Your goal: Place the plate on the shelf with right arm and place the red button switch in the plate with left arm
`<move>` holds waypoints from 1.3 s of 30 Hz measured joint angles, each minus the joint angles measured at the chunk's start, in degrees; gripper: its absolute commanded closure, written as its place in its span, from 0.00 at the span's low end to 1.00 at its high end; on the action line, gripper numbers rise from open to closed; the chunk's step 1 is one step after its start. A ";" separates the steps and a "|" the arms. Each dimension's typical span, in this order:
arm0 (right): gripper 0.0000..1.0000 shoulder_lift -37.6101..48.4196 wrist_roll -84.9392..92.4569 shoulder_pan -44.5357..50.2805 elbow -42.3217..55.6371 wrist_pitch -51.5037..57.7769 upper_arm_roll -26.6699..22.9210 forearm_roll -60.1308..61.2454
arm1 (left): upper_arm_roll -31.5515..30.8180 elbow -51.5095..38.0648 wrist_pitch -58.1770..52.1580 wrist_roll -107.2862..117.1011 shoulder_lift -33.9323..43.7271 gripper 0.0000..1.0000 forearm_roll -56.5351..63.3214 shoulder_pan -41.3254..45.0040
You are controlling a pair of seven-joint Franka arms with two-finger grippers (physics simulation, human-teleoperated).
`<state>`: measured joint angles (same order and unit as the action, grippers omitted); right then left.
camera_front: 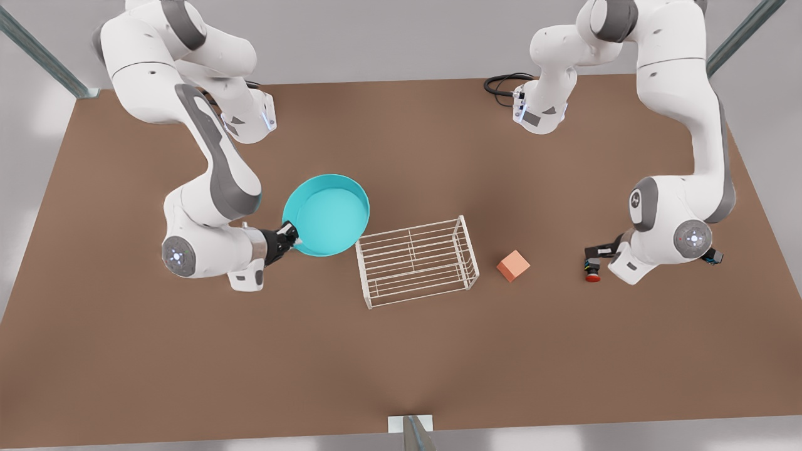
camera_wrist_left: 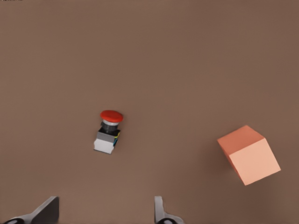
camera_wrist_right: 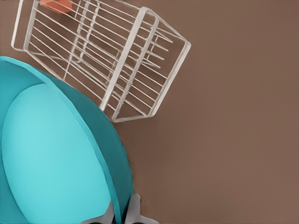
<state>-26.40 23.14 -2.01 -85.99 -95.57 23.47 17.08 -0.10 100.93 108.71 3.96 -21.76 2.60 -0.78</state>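
Observation:
The turquoise plate [camera_front: 329,213] hangs tilted above the table, just off the white wire shelf [camera_front: 416,258] toward the front view's left. My right gripper [camera_front: 289,237] is shut on the plate's near rim. In the right wrist view the plate [camera_wrist_right: 56,154] fills the space beside the shelf [camera_wrist_right: 127,60], with my right gripper [camera_wrist_right: 122,215] pinching its rim. The red button switch [camera_front: 593,270] lies on the table at the front view's right. My left gripper [camera_front: 592,254] hovers over it, open. In the left wrist view the switch [camera_wrist_left: 108,132] lies on its side ahead of the spread fingers [camera_wrist_left: 46,212].
A salmon-orange cube [camera_front: 513,265] sits on the brown table [camera_front: 401,351] between the shelf and the switch, and shows beside the switch in the left wrist view [camera_wrist_left: 248,155]. A black cable [camera_front: 501,84] loops at the table's back edge.

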 measured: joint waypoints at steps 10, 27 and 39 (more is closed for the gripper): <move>0.78 -11.36 -18.75 12.66 9.69 -9.21 -0.37 -0.03 | 0.01 9.85 22.57 -9.04 -4.28 0.00 0.59 -2.88; 0.00 -8.82 -39.85 17.37 13.45 -17.88 -5.94 -2.23 | 0.17 14.79 35.21 -20.49 -7.99 0.00 -0.02 -3.77; 0.00 9.50 -33.17 4.97 -5.64 -4.36 -16.72 -23.21 | 0.28 14.63 38.09 -23.88 -9.39 0.59 0.16 -4.75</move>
<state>-16.90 -10.03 2.96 -91.63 -99.93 6.76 -6.13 0.18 115.55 146.80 -19.92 -31.15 2.76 -5.53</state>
